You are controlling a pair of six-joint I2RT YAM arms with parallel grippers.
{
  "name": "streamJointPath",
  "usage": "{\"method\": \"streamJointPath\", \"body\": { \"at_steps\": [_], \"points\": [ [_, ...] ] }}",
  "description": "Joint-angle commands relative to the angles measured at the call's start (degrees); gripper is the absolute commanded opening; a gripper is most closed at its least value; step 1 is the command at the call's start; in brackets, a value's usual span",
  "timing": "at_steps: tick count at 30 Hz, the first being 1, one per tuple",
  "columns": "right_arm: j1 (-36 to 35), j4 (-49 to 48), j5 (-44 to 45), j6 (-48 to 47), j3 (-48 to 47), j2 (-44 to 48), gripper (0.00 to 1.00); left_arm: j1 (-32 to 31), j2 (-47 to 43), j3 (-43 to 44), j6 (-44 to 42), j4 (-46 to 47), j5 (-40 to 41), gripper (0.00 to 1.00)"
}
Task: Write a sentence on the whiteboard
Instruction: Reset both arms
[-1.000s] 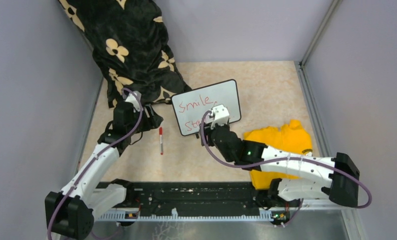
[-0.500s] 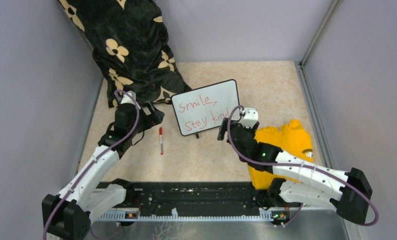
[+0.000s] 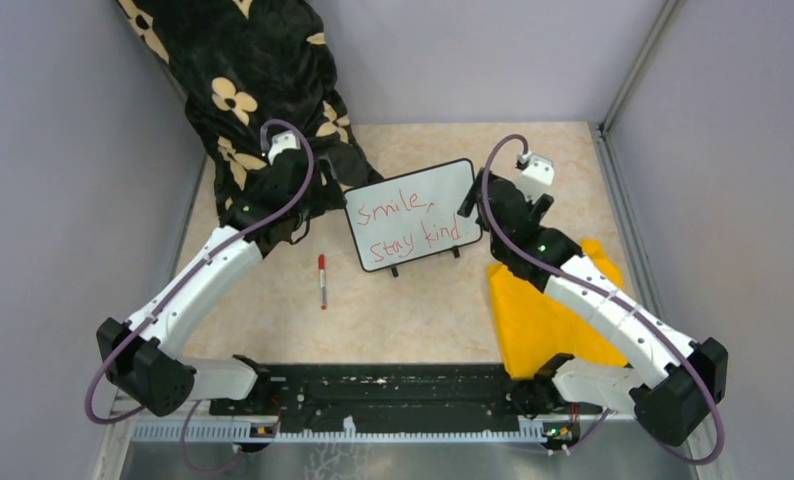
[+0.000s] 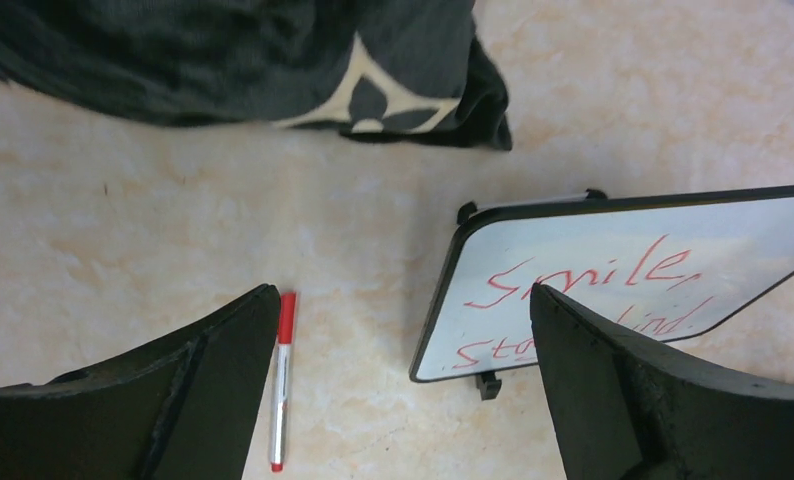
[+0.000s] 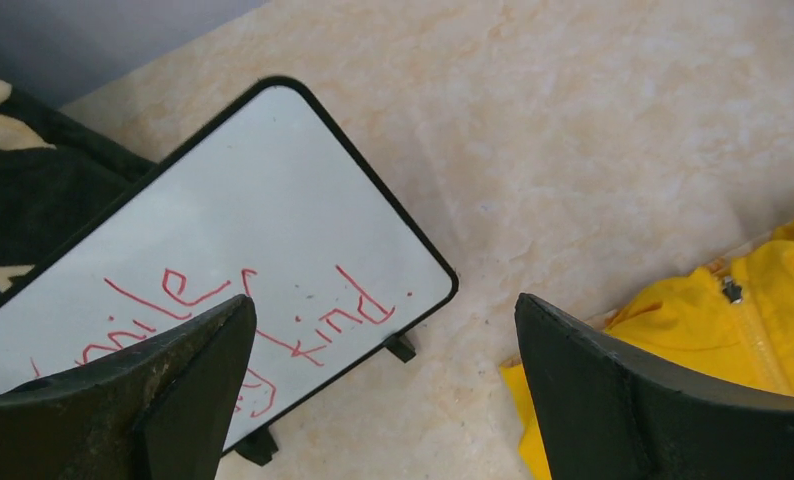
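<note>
Left end effector point(image 4: 403, 300) and right end effector point(image 5: 383, 305) both gape empty. Mid-surface, the whiteboard point(image 3: 451, 190) looks light, stiff and slick; I'd grip its frame edge, sparing the smudgeable sentence point(image 3: 393, 211).

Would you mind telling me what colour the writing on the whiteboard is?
Red; the writing on the whiteboard shows best in the top view.
</note>
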State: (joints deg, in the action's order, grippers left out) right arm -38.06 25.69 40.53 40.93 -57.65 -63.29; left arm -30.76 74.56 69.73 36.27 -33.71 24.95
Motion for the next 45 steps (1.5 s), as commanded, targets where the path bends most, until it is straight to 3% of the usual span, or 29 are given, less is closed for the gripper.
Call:
{"method": "streamJointPath", "body": {
  "at_steps": [1, 9, 11, 14, 16, 20, 24, 31, 36, 41, 45],
  "points": [
    [0.56, 0.13, 4.49, -6.35, -8.30, -0.45, 0.99, -0.26, -0.71, 4.22, -10.91, 1.74, 2.46, 0.99],
    [-0.16, -11.60, 8.95, -21.72, -16.93, 4.00, 0.96, -0.21, -1.16, 9.99, -22.02, 18.08, -3.20, 0.99],
    [-4.14, -16.93, 15.62, -29.41, -17.50, 4.29, 0.96, -0.26, -0.64, 11.15, -24.95, 20.83, -3.52, 0.99],
    [-12.60, -39.57, 25.77, -51.48, -12.37, 4.56, 0.97, -0.26, -1.97, 9.14, -28.92, 25.60, -4.52, 0.99],
    [-15.37, -52.30, 27.56, -61.98, -8.07, 5.24, 0.98, -0.41, -4.19, 4.58, -29.84, 30.57, -5.71, 0.99],
    [-15.64, -42.04, 19.32, -53.44, -2.59, 9.79, 0.99, -1.96, -8.72, -3.74, -29.05, 35.44, -9.29, 0.99],
    [-15.55, -45.88, 11.85, -52.79, 9.09, 15.33, 0.99, -8.18, -10.97, -5.51, -33.26, 37.23, -6.66, 0.99],
    [-15.27, -49.97, 11.77, -51.49, 16.14, 18.53, 0.98, -12.13, -12.51, -8.01, -35.66, 39.34, -4.12, 0.99],
    [-12.83, -46.58, 8.43, -44.81, 14.46, 18.92, 0.98, -12.21, -12.47, -8.24, -35.06, 39.80, -5.54, 0.99],
    [-6.01, -30.55, 3.06, -29.23, 8.46, 16.66, 0.98, -12.38, -13.57, -9.62, -35.37, 40.93, -4.50, 0.99],
    [-1.50, -22.80, -1.71, -21.87, 4.56, 13.69, 0.99, -12.56, -14.34, -10.85, -35.44, 42.19, -4.44, 0.99]
  ]
}}
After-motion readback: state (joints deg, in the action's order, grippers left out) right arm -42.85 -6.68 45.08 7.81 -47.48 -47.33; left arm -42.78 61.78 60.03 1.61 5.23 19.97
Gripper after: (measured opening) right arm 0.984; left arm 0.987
